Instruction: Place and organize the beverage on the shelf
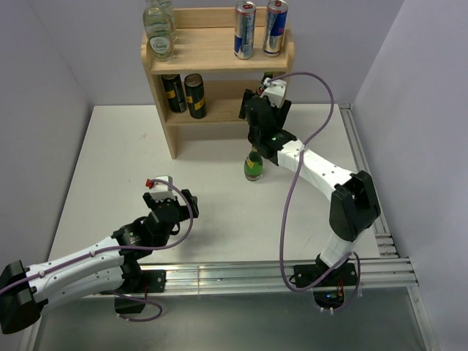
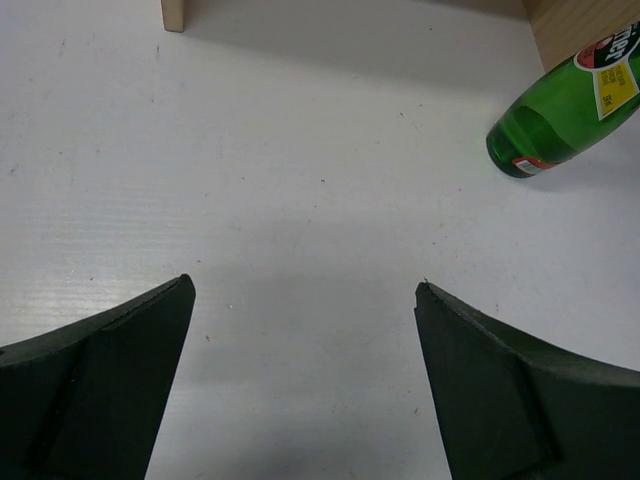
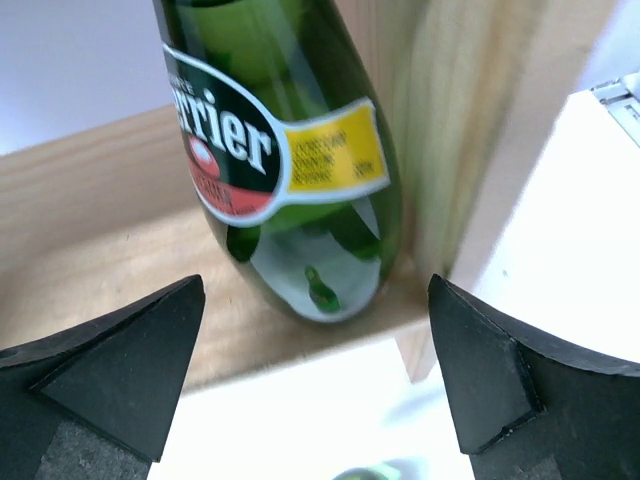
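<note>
standing upright on the white table [image 1: 110, 168], just in front of the shelf [image 1: 219, 51], was a green bottle [image 1: 254, 164], apart from both grippers. the tabletop was matt and pale, with faint scuffs in the left wrist view, and plain lilac-grey walls [image 1: 44, 73] closed it in at the back and on both sides. aluminium rails [image 1: 241, 274] ran along the near edge and up the right edge. the left gripper [image 2: 305, 288] hung low over bare table with its jaws spread wide and nothing between them. the right gripper [image 3: 315, 285] was up at the shelf, jaws likewise spread, facing a second labelled bottle [image 3: 290, 150] that stood on a wooden tier, close against the right side panel. which tier that was i could not tell for sure, as the arm hid it from above. two silver-and-blue cans [image 1: 243, 29] stood on the top tier at the right, pale glass bottles [image 1: 159, 33] at its left, and two black-and-gold cans [image 1: 184, 93] on the tier below.
</note>
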`<act>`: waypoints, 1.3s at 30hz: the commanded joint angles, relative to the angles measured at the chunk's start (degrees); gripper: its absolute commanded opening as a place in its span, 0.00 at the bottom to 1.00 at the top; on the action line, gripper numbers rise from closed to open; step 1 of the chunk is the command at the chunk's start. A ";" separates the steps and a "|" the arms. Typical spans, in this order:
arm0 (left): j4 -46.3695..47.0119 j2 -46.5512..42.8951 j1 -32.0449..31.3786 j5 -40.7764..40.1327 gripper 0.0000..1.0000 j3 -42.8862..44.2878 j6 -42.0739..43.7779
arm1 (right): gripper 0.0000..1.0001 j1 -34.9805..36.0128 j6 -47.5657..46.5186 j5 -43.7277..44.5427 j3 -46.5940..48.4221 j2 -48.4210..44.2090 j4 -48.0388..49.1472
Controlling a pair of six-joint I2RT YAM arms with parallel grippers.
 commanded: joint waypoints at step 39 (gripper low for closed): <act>2.62 -0.15 -0.22 -0.53 0.99 -0.80 -0.42 | 1.00 8.04 15.53 -23.98 -47.64 -18.24 19.87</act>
